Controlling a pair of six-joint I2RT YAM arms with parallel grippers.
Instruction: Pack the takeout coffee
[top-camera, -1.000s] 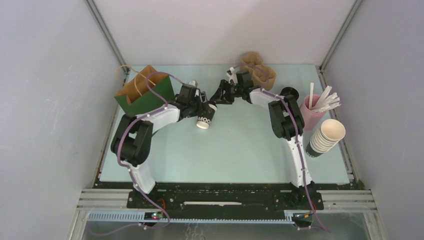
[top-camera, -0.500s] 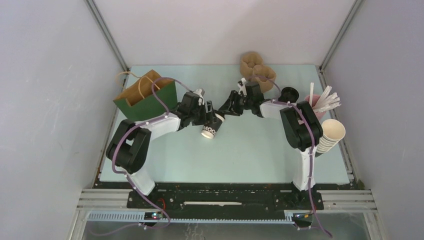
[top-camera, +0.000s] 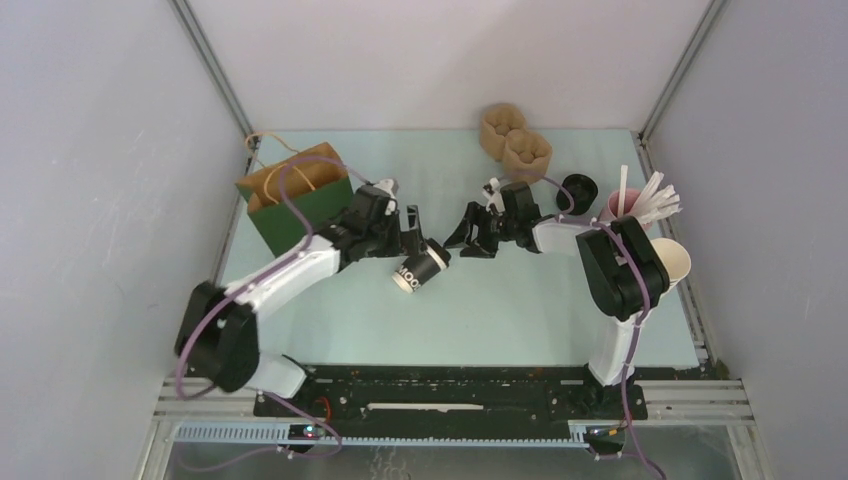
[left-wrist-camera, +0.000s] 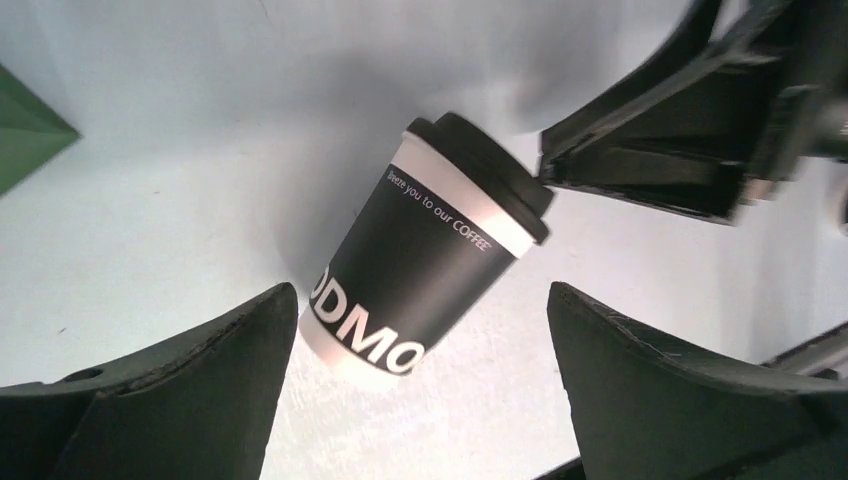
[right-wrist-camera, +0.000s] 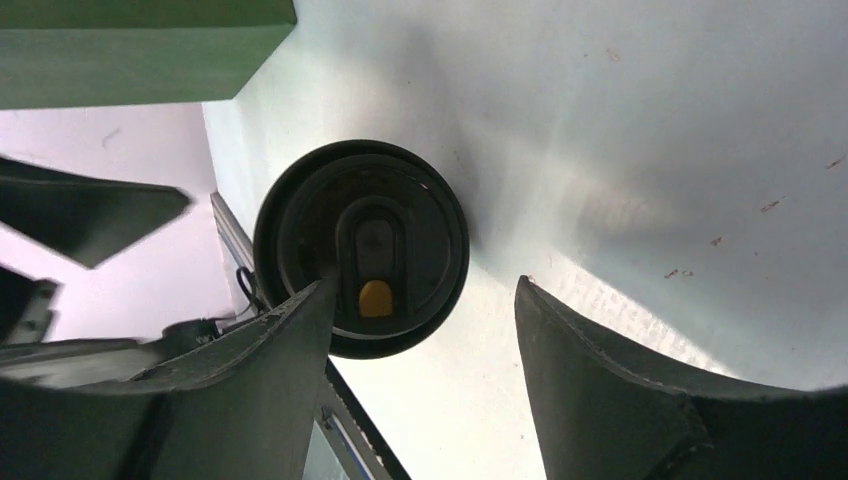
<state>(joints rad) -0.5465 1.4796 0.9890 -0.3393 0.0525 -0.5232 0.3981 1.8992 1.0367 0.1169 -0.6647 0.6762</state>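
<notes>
Takeout coffee cup (left-wrist-camera: 425, 270) is tipped over near the middle of the worktop (top-camera: 500, 310), a bit toward its left edge, between the two grippers. It looks to be on its side, but whether it rests fully on the surface cannot be told.

Long axis runs diagonally: base toward the near-left corner, black lid (right-wrist-camera: 400, 210) toward the far-right, facing the right wrist camera.

Left gripper (top-camera: 412, 240) is spread to its widest with nothing held. Its fingers (left-wrist-camera: 170, 400) stand on either side of the cup wall with clear gaps. It is the nearer one, and the cup sits skewed between its fingers.

Right gripper (top-camera: 468, 238) is also parted and empty, just off the lid end. One fingertip sits at the lid rim; contact cannot be told.

Green paper bag (top-camera: 300, 200) stands near the far-left corner, behind the left arm. Likely a re-grip across the wall comes before any move to the bag.
</notes>
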